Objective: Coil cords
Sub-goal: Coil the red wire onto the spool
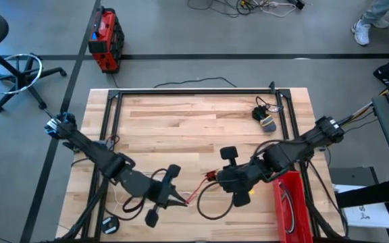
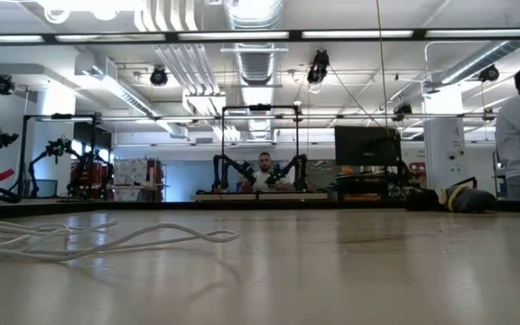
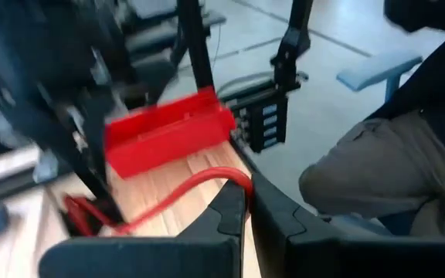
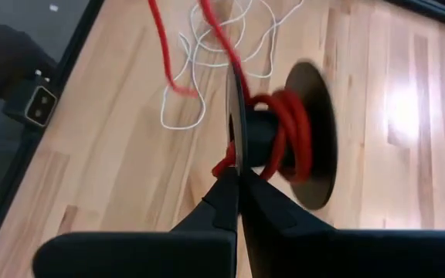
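A red cord (image 1: 196, 192) spans between my two grippers near the table's front middle. My left gripper (image 1: 181, 200) is shut on it. My right gripper (image 1: 213, 177) is shut on a black spool (image 4: 315, 131), with red cord wound round its hub (image 4: 288, 135). A white cord (image 1: 117, 196) lies loose on the table under the left arm and also shows as the white cord (image 2: 106, 239) in the low view. The arms' own black cables loop above the wood. My left gripper pinches the red cord (image 3: 234, 176) between its two fingertips. The cord arches out of the tips and runs across toward the spool. My right gripper pinches the thin rim of the spool's near disc (image 4: 236, 147) between its two fingers, edge-on. The spool is held above the table with its red windings beside the fingers.
A red bin (image 1: 289, 206) stands at the front right, beside the right arm. A small coiled cord bundle (image 1: 265, 118) lies at the back right. A black adaptor (image 1: 110, 225) sits at the front left edge. A person sits close to the table's near side (image 3: 377, 177).
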